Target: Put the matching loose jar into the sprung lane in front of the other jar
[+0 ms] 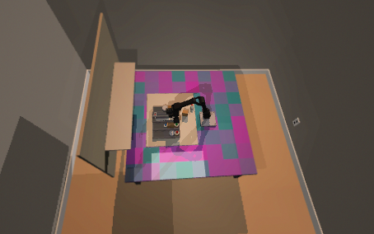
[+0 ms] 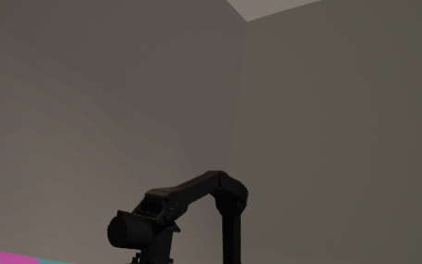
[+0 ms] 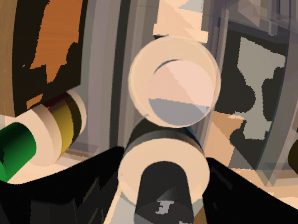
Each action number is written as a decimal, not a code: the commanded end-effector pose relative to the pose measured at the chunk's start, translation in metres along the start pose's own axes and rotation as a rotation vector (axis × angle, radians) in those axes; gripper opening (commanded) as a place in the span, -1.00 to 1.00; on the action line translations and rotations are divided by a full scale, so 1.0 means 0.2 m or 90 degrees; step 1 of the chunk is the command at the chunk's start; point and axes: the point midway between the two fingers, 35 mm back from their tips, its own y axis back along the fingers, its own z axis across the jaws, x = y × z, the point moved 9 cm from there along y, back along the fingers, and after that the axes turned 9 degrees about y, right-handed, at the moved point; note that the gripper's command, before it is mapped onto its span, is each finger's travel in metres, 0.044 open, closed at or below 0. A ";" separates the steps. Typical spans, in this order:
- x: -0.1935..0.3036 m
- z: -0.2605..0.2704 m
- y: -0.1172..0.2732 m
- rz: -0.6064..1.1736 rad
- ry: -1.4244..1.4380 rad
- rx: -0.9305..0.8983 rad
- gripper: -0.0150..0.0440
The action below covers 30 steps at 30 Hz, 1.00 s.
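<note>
The pincer (image 3: pixel 164 160) pinches a cream-rimmed cylindrical jar (image 3: pixel 164 147) with a dark, rounded knob. Just beyond the held jar, a round, pale-topped jar (image 3: pixel 174 82) stands in the clear-walled lane.

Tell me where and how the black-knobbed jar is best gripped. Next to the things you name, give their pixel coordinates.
Probably across its round body below the cream rim (image 3: pixel 129 172), approaching from the knob (image 3: pixel 164 195) end: the gripper (image 1: pixel 176 119) (image 3: pixel 164 160) has room either side, while a pale round top (image 3: pixel 177 82) crowds the far side.
</note>
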 end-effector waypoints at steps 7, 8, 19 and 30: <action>-0.02 0.00 -0.01 -0.016 0.003 0.001 -0.49; -0.02 0.00 -0.01 -0.016 0.003 0.001 -0.49; -0.01 0.00 -0.03 -0.016 0.003 0.001 -0.49; -0.01 0.00 -0.05 -0.016 0.003 0.001 -0.49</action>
